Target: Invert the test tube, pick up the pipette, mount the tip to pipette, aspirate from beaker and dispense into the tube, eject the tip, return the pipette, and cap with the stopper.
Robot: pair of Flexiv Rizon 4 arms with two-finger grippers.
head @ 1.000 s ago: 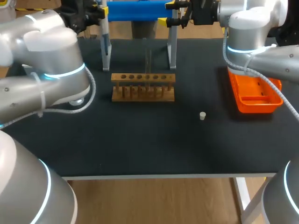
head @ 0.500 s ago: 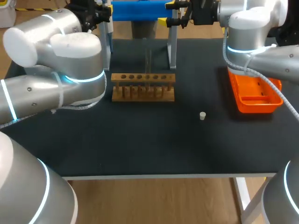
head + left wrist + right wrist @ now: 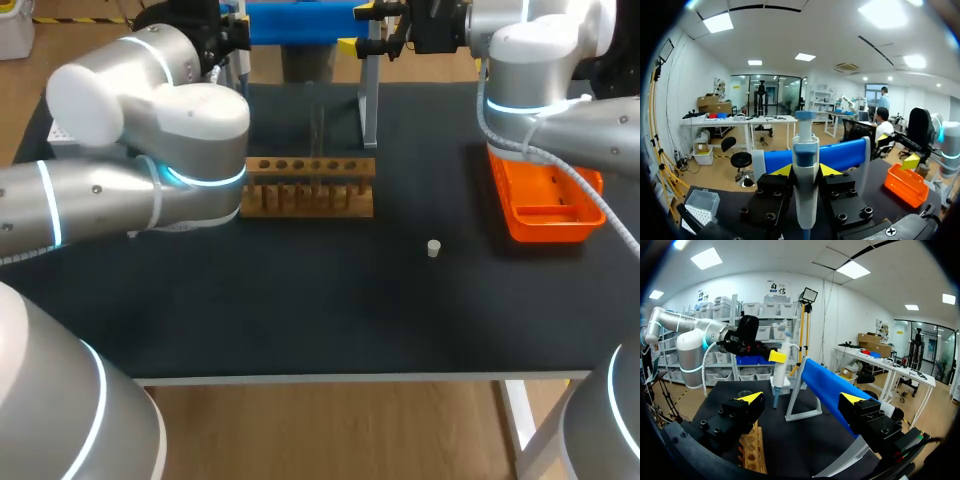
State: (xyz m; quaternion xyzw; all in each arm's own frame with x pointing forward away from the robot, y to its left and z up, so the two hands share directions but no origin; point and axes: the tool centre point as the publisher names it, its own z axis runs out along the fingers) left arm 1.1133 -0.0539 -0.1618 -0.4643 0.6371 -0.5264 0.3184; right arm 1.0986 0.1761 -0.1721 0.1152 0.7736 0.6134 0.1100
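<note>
Left claw (image 3: 806,172) pinching pipette (image 3: 805,145) upright, blue stand (image 3: 845,154) just ahead; nozzle down, on its way back to the stand, nozzle seemingly bare. Right claw (image 3: 801,398) spread, empty, parked near stand.

Robot arms: two, a left arm (image 3: 150,190) and a right arm (image 3: 530,60)
Pipette (image 3: 805,165): one
Stopper (image 3: 433,248): one
Wooden tube rack (image 3: 307,190): one
Holes (image 3: 298,164) along the rack's top: six
Orange tray (image 3: 540,226): one
Blue stand (image 3: 300,22): one
Tip box (image 3: 699,205): one
</note>
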